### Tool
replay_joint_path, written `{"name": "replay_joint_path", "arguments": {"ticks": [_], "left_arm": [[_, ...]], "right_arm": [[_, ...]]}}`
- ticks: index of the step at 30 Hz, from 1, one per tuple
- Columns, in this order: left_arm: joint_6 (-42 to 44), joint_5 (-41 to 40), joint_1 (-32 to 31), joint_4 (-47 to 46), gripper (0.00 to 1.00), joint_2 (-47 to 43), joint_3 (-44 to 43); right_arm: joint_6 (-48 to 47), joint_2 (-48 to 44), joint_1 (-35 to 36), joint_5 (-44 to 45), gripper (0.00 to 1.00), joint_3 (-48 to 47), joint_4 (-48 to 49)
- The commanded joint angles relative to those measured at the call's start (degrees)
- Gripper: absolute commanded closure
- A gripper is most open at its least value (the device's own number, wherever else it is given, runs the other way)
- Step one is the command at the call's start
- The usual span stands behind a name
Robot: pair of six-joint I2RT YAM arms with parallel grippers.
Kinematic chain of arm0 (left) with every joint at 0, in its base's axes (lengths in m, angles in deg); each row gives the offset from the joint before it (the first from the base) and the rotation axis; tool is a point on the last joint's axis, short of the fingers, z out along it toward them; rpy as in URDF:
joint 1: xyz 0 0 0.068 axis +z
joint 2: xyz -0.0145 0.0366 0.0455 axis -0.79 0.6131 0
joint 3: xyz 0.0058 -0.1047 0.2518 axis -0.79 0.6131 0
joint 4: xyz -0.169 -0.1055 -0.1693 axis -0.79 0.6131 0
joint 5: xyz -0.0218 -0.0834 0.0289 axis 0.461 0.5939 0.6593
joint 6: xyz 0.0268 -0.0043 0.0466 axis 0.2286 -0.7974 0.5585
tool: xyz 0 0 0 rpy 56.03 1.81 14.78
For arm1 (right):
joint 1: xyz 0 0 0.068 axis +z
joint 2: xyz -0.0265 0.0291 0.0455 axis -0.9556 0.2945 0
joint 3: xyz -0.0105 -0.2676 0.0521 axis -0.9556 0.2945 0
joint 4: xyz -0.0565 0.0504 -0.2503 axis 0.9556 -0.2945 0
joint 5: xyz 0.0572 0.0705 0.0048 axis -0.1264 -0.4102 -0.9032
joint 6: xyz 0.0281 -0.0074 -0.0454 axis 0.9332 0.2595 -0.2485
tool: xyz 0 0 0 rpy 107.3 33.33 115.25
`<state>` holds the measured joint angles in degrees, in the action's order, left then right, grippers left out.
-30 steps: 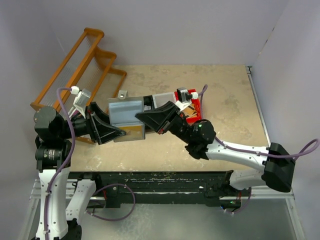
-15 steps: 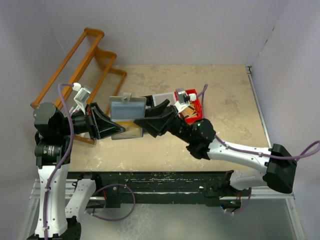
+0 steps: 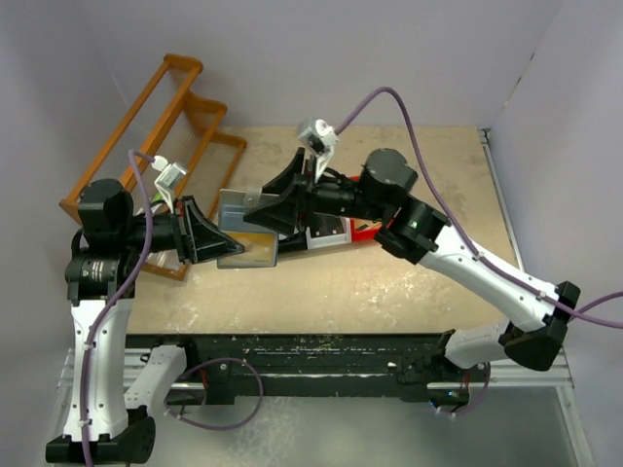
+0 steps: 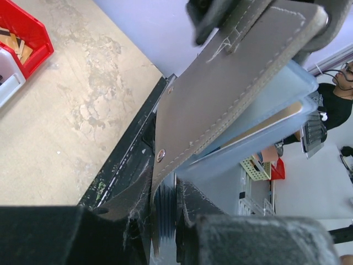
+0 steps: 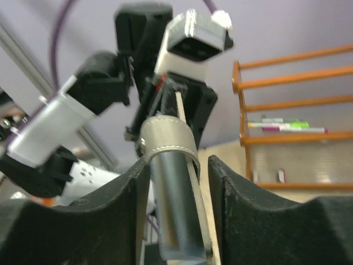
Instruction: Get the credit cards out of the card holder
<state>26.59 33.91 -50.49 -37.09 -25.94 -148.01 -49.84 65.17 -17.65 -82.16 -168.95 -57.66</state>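
The card holder (image 3: 245,222), a slate-grey stitched case, hangs in the air between both arms. My left gripper (image 3: 224,250) is shut on its near left corner; in the left wrist view the holder (image 4: 231,94) rises out of the left gripper (image 4: 165,193). The pale edge of one of the credit cards (image 4: 263,126) shows between bluish sleeves inside it. My right gripper (image 3: 257,211) reaches in from the far right. In the right wrist view the right gripper (image 5: 178,161) is open, its jaws either side of the holder's folded end (image 5: 172,187), with a gap at the right finger (image 5: 237,193).
An orange wooden rack (image 3: 161,126) stands at the back left, seen also as the rack (image 5: 287,99) holding markers. A red bin (image 3: 372,230) and a white bin (image 3: 327,232) sit under my right arm. Walls close the table's back and right.
My left gripper has closed on the holder. My right gripper has opened; its arm swung to the far side of the holder.
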Motion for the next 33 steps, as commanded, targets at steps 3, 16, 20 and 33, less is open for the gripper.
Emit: {"name": "replay_joint_path", "arguments": {"ticks": [3, 16, 20, 33], "left_arm": [[5.0, 0.7, -0.2, 3.3, 0.95, 0.6, -4.5], [8.2, 1.1, -0.2, 6.6, 0.94, 1.1, -4.6], [13.0, -0.1, -0.2, 9.6, 0.84, 1.5, -4.8], [-3.2, 0.7, -0.2, -11.4, 0.26, -4.5, 1.9]], "right_arm": [[-15.0, 6.3, 0.1, -0.4, 0.44, -12.5, -26.7], [-18.0, 5.5, 0.1, 2.0, 0.70, -12.7, -25.7], [-15.2, 3.6, 0.0, 2.7, 0.98, -11.3, -21.0], [21.6, -10.8, 1.0, 21.8, 1.00, 26.5, 41.1]]}}
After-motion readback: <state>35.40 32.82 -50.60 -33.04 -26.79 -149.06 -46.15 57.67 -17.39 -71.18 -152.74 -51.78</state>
